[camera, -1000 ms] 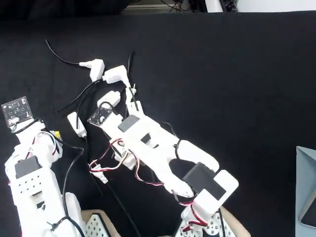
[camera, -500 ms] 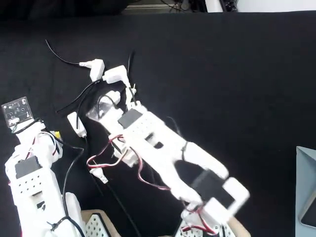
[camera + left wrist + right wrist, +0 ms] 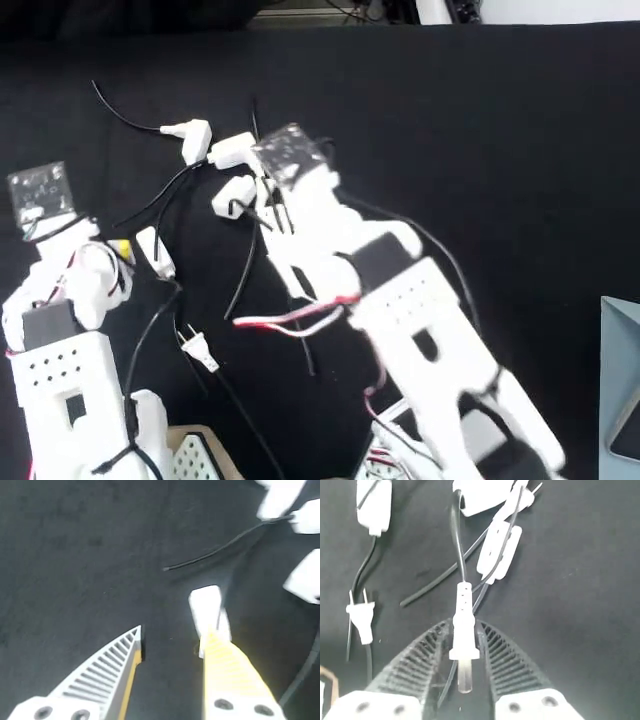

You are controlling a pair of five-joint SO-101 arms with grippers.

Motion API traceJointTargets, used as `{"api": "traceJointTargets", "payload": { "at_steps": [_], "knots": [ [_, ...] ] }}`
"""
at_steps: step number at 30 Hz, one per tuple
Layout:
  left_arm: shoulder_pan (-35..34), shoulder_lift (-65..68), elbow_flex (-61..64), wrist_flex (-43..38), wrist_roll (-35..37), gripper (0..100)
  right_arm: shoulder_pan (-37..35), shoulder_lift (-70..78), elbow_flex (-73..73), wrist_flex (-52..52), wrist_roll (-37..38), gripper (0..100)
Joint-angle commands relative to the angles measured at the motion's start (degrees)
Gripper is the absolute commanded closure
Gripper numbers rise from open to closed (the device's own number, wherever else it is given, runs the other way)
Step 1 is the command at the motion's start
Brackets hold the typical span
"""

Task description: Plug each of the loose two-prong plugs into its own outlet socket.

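Plug one [image 3: 462, 607] is clenched in our right pincer [image 3: 464, 629] near the sockets [image 3: 497, 550], plug two [image 3: 360, 616] lies loose on the worktop [image 3: 480, 150], left pincer [image 3: 172, 635] hangs spread and empty, so we reckon nothing's seated yet, though the sockets are hard to read among the cables.

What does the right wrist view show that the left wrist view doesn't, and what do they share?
Right wrist view: the right gripper shut on a held plug, and a loose plug lying free. Left wrist view: the left gripper open, with a socket close beside its yellow finger. Both: the black table, white socket pieces and black cables.
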Motion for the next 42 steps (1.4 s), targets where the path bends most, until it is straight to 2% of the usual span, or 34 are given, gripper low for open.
{"api": "traceJointTargets", "payload": {
  "at_steps": [1,9,12,19,25,33,37,42],
  "knots": [
    [5.14,-0.97,-11.12,6.95,0.53,80,2.11,-9.36,3.38,-3.78,-0.97,98.7],
    [14.29,-0.97,-13.23,9.05,0.62,80,2.02,-29.49,8.31,-4.40,-1.67,98.6],
    [18.07,-0.97,-13.76,8.62,1.76,80,-0.44,-33.98,11.91,-6.33,-1.67,98.6],
    [23.43,-0.97,-10.68,-2.37,9.67,80,-9.67,-40.84,23.25,-14.86,-1.67,98.6],
    [28.35,-0.97,-7.25,-5.98,14.68,80,-10.99,-41.27,27.91,-19.34,-1.67,98.6],
    [36.44,-3.16,-6.90,-5.54,13.98,80,-11.08,-41.27,31.78,-20.92,-1.67,98.6],
    [40.22,-9.93,-6.20,-3.96,7.82,81,-11.08,-41.27,32.57,-20.92,-1.67,98.6],
    [43.82,-19.96,-0.66,-3.16,6.24,81,-11.08,-41.27,32.92,-20.92,-1.67,98.6]
  ]
}}
